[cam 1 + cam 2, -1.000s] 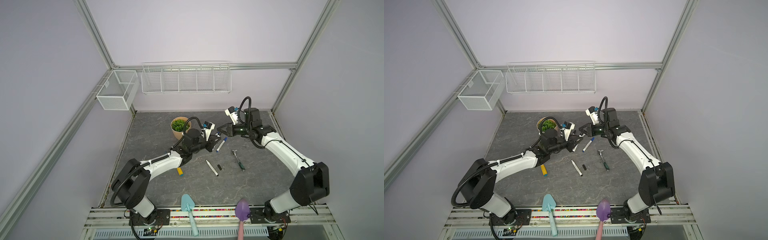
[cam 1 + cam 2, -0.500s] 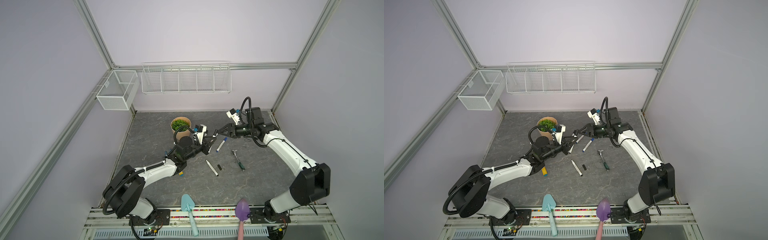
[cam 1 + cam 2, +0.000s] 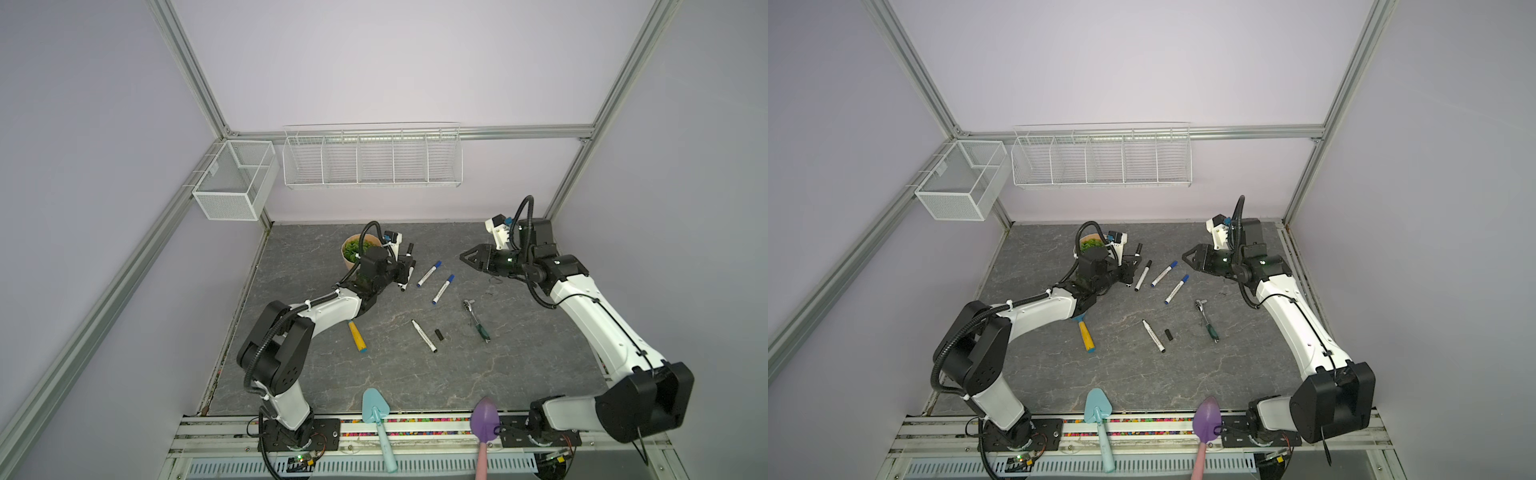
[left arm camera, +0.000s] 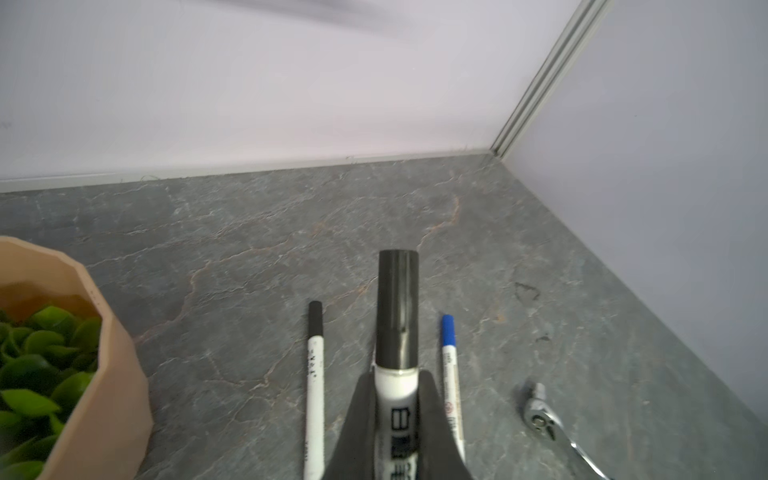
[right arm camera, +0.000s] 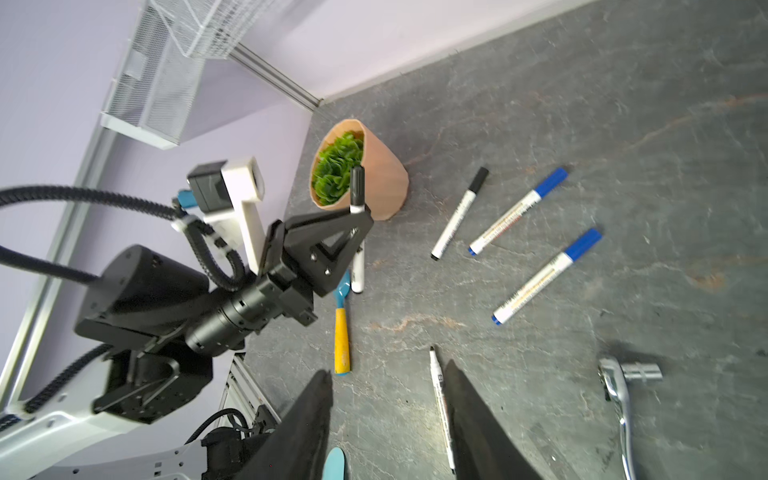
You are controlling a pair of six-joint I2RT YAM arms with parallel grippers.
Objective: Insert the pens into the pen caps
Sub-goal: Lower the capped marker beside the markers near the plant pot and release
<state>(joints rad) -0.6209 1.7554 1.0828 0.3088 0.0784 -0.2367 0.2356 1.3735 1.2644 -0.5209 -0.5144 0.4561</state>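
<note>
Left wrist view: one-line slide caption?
Left pincer shut on a black-capped pen; a second black pen and a blue pen lie capped on the table.

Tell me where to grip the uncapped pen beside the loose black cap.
Take the uncapped pen mid-barrel from straight above, jaws closing across its width: it lies flat, and a middle hold leaves its bare tip free for the black cap.

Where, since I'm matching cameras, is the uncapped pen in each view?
In a top view: uncapped pen mid-table, between yellow-handled tool and ratchet.
In a top view: uncapped pen in the same place.
Left wrist: not in it.
Right wrist: uncapped pen again between those two.
Shared landmark: the ratchet, in all four.
</note>
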